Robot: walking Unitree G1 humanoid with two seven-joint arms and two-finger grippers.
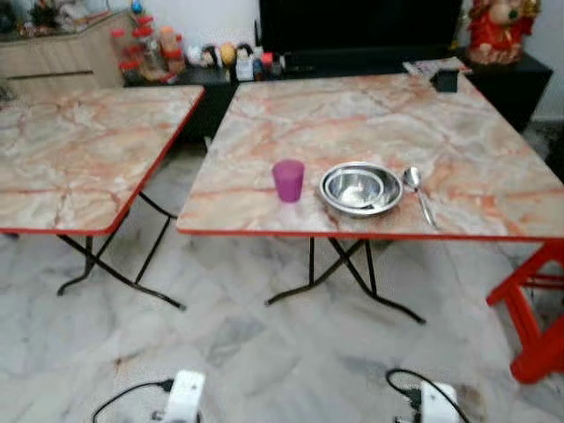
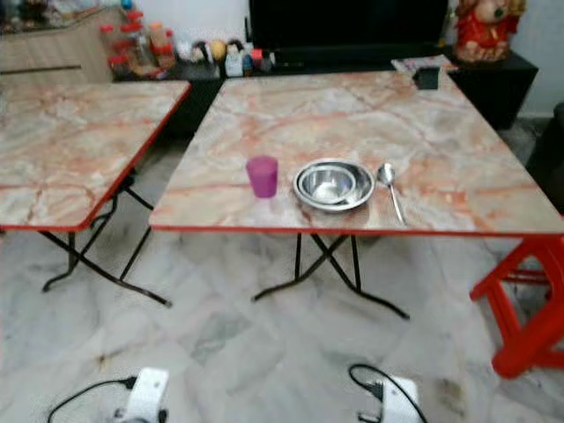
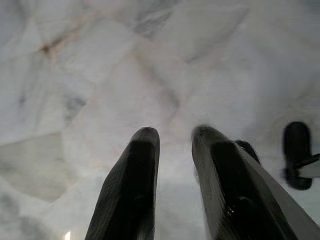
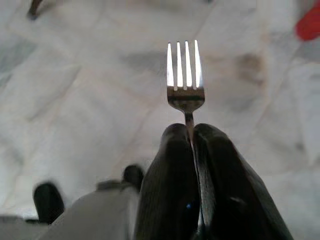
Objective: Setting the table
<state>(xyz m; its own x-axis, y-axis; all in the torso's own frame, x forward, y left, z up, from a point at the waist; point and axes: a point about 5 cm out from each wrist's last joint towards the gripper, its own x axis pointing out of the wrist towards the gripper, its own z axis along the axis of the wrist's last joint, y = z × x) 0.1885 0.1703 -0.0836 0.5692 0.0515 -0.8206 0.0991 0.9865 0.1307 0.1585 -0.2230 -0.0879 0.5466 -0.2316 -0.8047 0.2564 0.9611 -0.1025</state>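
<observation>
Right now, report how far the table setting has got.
Done: a purple cup, a steel bowl and a spoon sit in a row near the table's front edge. In hand: the right gripper is shut on a fork, well above the floor. Left: carry the fork to the setting. The left gripper is open, holding nothing.

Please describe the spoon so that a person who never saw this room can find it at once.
Look at the right-hand marble-patterned folding table, near its front red edge. Three things stand there in a row: a purple cup, a steel bowl, then the spoon. It is the only flat, long-handled piece, lying just right of the bowl.
</observation>
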